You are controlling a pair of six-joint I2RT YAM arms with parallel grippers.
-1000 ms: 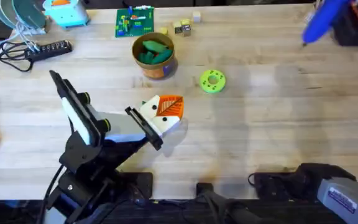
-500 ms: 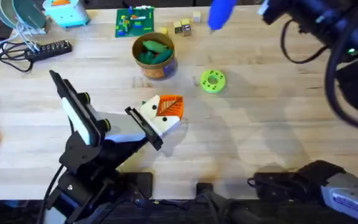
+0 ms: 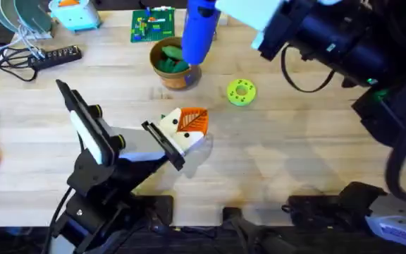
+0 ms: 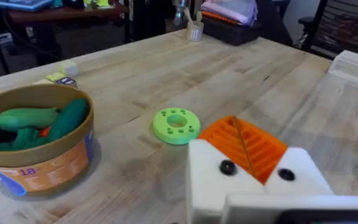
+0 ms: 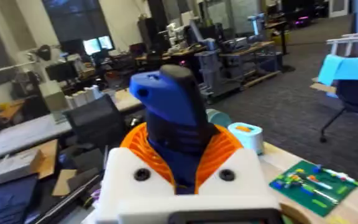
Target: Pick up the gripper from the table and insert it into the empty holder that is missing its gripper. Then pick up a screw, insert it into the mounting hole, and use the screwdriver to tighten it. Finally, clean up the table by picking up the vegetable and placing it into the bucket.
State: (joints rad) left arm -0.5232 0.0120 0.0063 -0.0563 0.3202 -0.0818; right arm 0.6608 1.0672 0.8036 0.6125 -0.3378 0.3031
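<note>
Right gripper (image 5: 182, 171) has its jaws pinching the blue screwdriver (image 3: 199, 32), carried high over the bucket (image 3: 175, 63). We read that as bringing it in for the tightening step.

Left gripper (image 3: 182, 137) is held still above the tabletop (image 3: 309, 134). Its jaws are shut; we can't tell whether the orange gripper (image 3: 192, 120) and white holder (image 3: 171, 124) at its tip are separate parts. It looks parked there to steady the work.

Count: one bucket, at least two green toy vegetables (image 4: 39, 121) already in it, one lime-green disc (image 3: 241, 92), one screwdriver. No loose screw visible.
</note>
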